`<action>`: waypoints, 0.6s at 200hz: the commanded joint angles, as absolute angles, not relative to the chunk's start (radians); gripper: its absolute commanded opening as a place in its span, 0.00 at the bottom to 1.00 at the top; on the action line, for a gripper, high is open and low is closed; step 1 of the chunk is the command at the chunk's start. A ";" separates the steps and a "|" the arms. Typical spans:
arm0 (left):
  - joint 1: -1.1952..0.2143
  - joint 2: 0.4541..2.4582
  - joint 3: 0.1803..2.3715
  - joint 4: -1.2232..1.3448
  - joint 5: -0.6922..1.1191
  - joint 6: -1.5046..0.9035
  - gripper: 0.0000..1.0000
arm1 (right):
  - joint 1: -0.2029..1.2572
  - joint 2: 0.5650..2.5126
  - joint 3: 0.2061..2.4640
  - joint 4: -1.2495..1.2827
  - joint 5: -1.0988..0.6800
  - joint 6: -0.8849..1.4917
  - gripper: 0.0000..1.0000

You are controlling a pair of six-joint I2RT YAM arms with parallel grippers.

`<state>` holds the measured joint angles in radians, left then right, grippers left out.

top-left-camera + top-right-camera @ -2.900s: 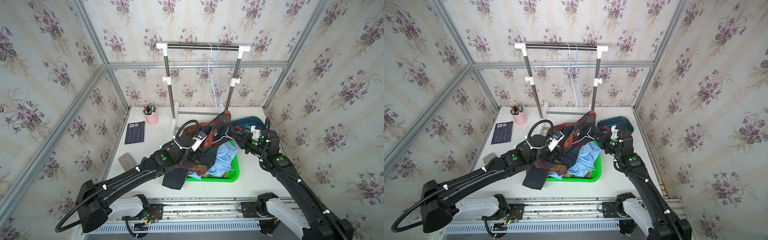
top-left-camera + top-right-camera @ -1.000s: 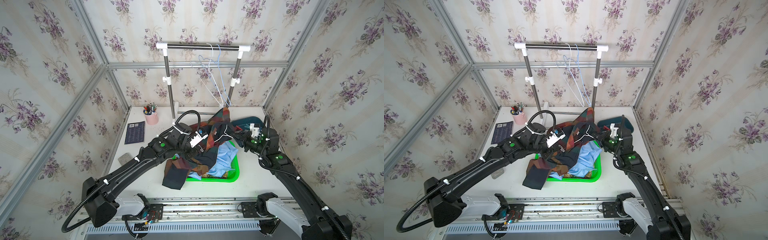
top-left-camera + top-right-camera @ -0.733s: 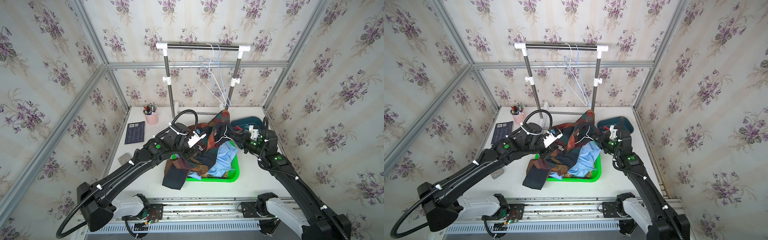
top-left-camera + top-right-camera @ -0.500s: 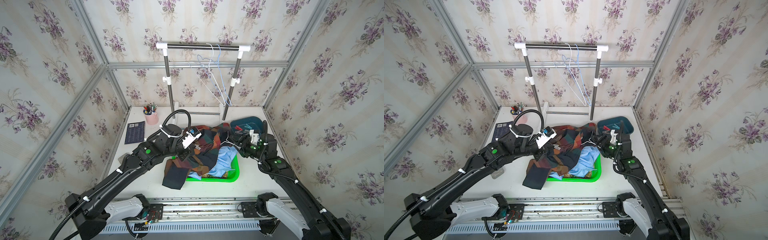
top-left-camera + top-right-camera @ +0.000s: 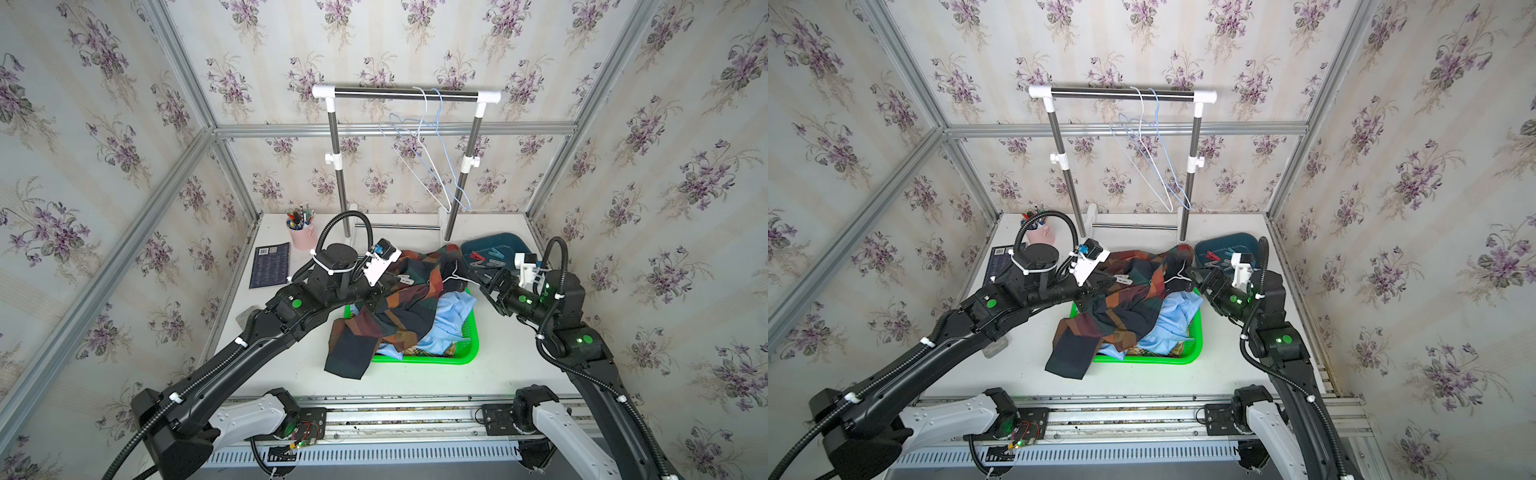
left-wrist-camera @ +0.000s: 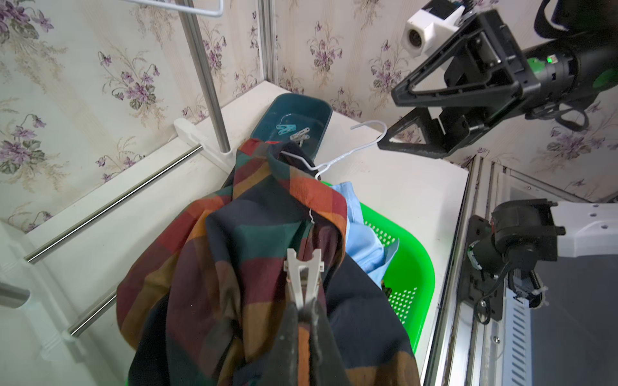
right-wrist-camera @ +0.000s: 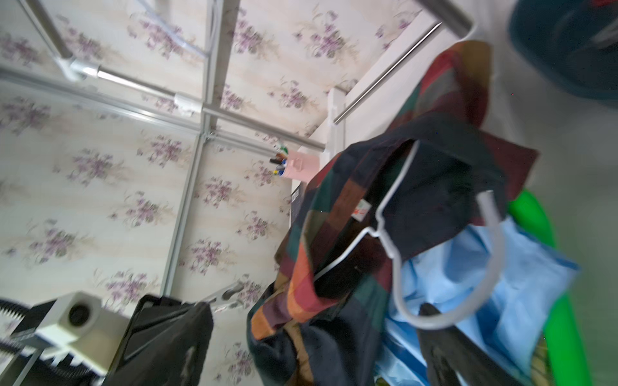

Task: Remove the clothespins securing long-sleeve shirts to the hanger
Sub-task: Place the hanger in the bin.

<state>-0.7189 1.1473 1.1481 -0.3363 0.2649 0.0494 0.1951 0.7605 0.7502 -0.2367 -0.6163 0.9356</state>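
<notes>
The dark plaid long-sleeve shirt (image 5: 399, 307) (image 6: 250, 250) lies slumped over the green basket (image 5: 469, 349), with a white hanger (image 6: 334, 160) (image 7: 384, 217) still inside its collar. Under it lie the light blue shirt (image 5: 451, 311) and a strip of the yellow plaid one (image 5: 432, 351). My left gripper (image 6: 302, 310) (image 5: 388, 277) is shut on a white-grey clothespin (image 6: 302, 277), whose mouth is spread clear of the shirt. My right gripper (image 7: 311, 334) (image 5: 484, 282) is open beside the hanger's hook. Red (image 5: 476, 258) and teal (image 6: 283, 129) clothespins lie in the dark teal tray (image 5: 505, 243).
A clothes rack (image 5: 405, 93) at the back carries two bare hangers (image 5: 432, 166). Its base bar (image 5: 399, 226) runs just behind the shirts. A pink pen cup (image 5: 302, 237) and a dark booklet (image 5: 269, 271) sit at the back left. The two arms face each other across the basket.
My right gripper has opened and let go of the hanger's hook. The shirt and hanger have sunk from held up onto the basket. My left gripper has closed on the clothespin and risen.
</notes>
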 commanded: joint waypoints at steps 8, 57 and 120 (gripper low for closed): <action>-0.719 1.174 1.118 -0.093 0.329 -0.022 0.00 | 0.294 0.836 0.796 -0.040 -0.773 0.973 0.93; -0.741 1.210 1.072 0.076 0.339 -0.058 0.00 | 0.388 0.944 0.736 0.270 -0.851 1.161 0.86; -0.760 1.229 1.040 0.162 0.374 -0.073 0.00 | 0.409 1.009 0.695 0.516 -0.869 1.330 0.75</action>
<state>-0.7532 1.2247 1.0447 0.0856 0.3447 -0.0566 0.4061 0.9909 0.7010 0.3443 -0.8520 1.2266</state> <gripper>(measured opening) 0.076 0.781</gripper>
